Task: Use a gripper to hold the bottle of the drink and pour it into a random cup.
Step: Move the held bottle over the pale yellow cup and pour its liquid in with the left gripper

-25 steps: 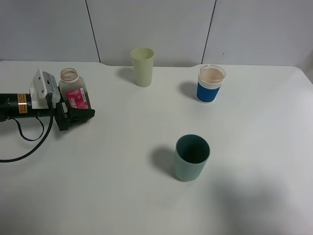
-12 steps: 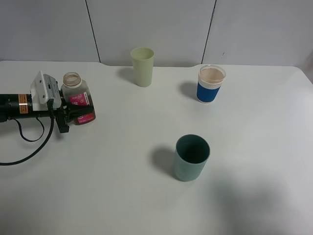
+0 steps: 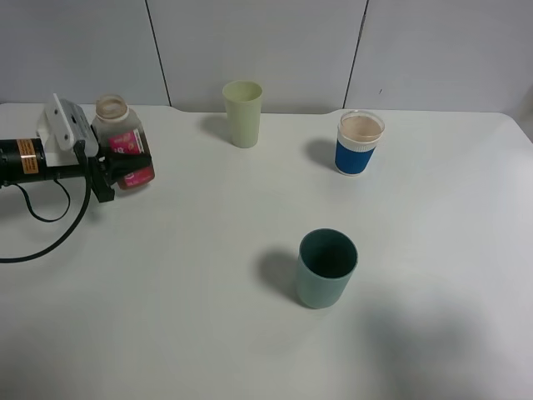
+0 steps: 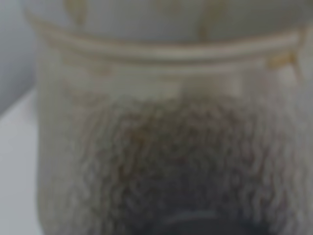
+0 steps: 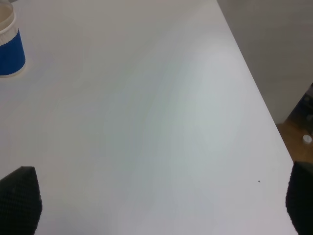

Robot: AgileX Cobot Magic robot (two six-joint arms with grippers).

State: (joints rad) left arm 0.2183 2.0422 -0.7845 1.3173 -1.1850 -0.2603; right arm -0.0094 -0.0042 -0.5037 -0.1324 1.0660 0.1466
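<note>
My left gripper (image 3: 133, 165) is shut on the bottle (image 3: 119, 141), a small clear capless bottle with a pink label and brown drink, held upright just above the table at the far left. In the left wrist view the bottle (image 4: 166, 147) fills the picture, blurred. The pale yellow-green cup (image 3: 242, 113) stands upright at the back centre, well to the right of the bottle. My right gripper (image 5: 159, 205) shows only in the right wrist view, with its fingertips (image 5: 19, 200) wide apart and nothing between them.
A dark teal cup (image 3: 326, 268) stands in the middle front. A clear cup with a blue sleeve (image 3: 360, 142) stands at the back right, and also shows in the right wrist view (image 5: 7, 46). The table's right edge (image 5: 254, 93) drops to the floor.
My left gripper has closed around the bottle, then lifted it and carried it a little back and to the left. The cups have not moved.
</note>
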